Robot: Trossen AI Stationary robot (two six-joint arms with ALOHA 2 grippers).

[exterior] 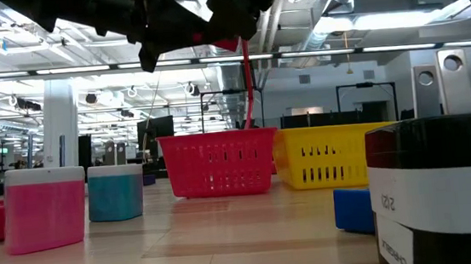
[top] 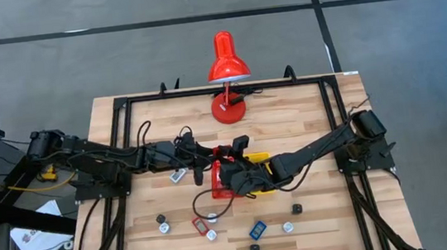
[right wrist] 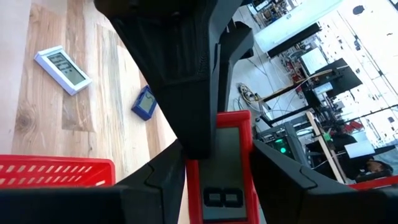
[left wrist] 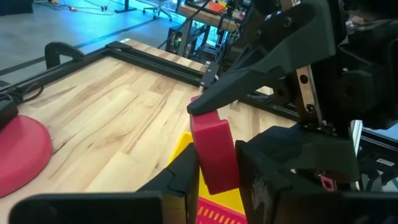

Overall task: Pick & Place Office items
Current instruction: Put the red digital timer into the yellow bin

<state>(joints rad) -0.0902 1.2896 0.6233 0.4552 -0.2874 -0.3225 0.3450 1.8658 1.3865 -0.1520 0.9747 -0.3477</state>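
Above the red basket (top: 219, 182) at mid-table, both grippers meet on one flat red timer (left wrist: 213, 152). The left gripper (left wrist: 216, 169) is pinched shut on it; the right gripper (right wrist: 214, 163) clasps it too, part open. The right should release fully before the left pulls away.

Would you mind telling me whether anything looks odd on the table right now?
Yes: the left gripper and the right gripper both clamp the same red item, held off the table; a double hold looks unusual.
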